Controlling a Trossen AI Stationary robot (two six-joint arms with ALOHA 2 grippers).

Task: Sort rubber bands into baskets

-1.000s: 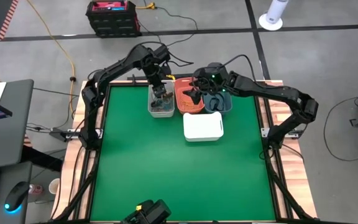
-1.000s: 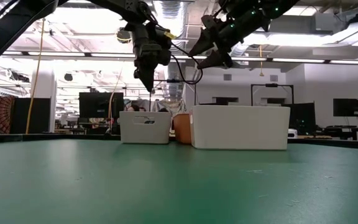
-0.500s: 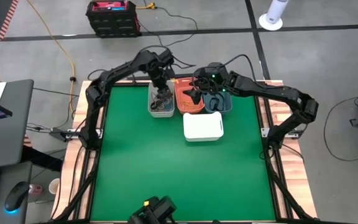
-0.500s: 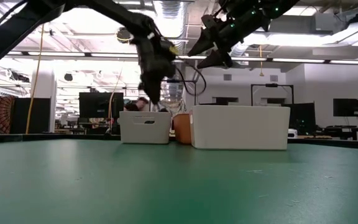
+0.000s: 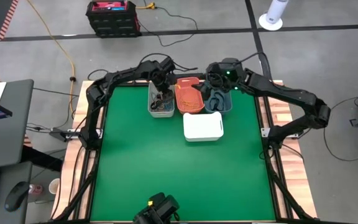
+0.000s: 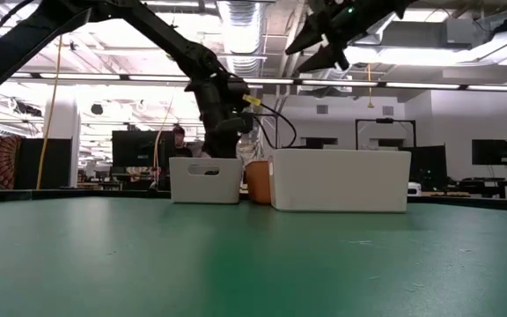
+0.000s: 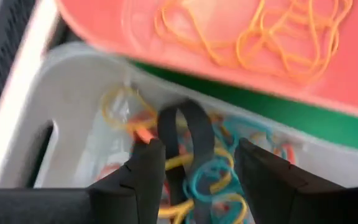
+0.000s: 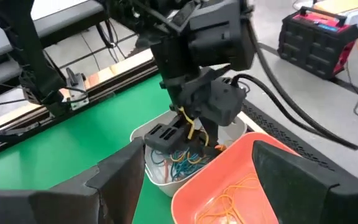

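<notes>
From table height, the contents of the baskets were hidden behind their walls, and the slate-blue basket was screened entirely by the white basket. From above, the loops in the light grey basket were reduced to a dark tangle, and the interior of the slate-blue basket could be made out only in part beneath the right arm.

The left hand was lowered into the light grey basket, its fingers spread apart just above the heap of rubber bands. A broad black loop was seen standing up between the fingers; whether it was touched by either one could not be told. The right hand was held high above the far edge of the coral-orange basket and the slate-blue one, its fingers wide apart with nothing between them.

In the grey basket, thin teal, yellow-orange, red and black loops were piled and intertwined. In the coral-orange basket, only thin yellow-orange bands were seen, loosely overlapped on its floor. All four baskets were grouped at the far middle of the green table, the white one nearest the front.
</notes>
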